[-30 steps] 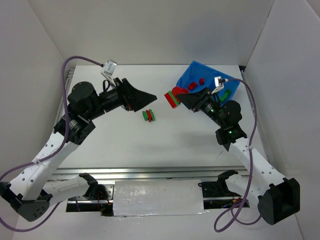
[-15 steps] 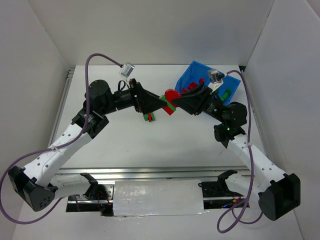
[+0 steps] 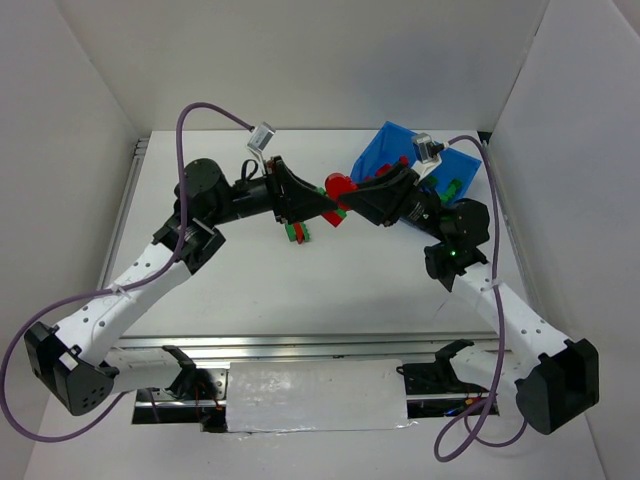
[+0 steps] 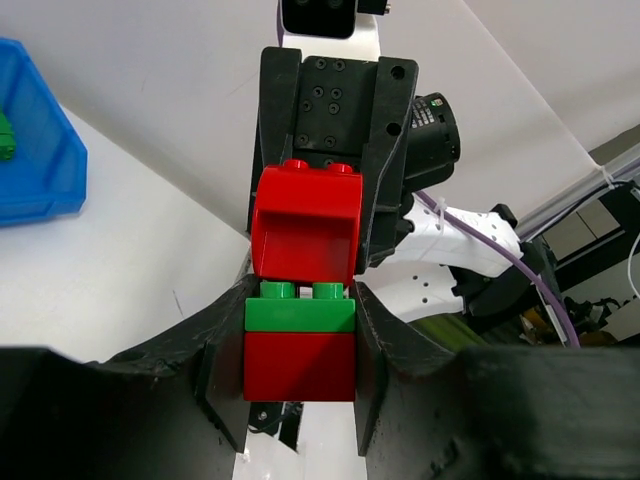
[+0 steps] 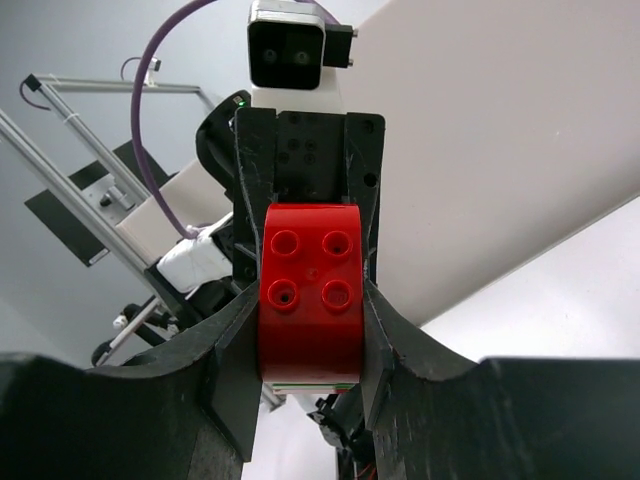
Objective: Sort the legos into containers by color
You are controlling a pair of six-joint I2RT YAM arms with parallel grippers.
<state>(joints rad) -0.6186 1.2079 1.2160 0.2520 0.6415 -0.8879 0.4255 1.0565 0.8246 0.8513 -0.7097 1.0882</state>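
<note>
The left tool (image 4: 300, 372) was clamped on a red lego (image 4: 300, 362) capped by a green lego (image 4: 300, 313). Facing it tip to tip, the right tool (image 5: 310, 330) was clamped on a rounded red lego (image 5: 310, 300) that touched the green one's studs. The blue bin (image 3: 385, 160) lay just behind the right tool, and a red-and-green lego cluster (image 3: 298, 232) sat on the worktop (image 3: 300, 290) beneath the left tool.

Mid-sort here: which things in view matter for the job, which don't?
Job: red-green-red stack of plastic bricks, held between left gripper and right gripper; small loose red and green bricks; bright blue plastic bin.
Not job: purple cables; crinkled white sheet.
</note>
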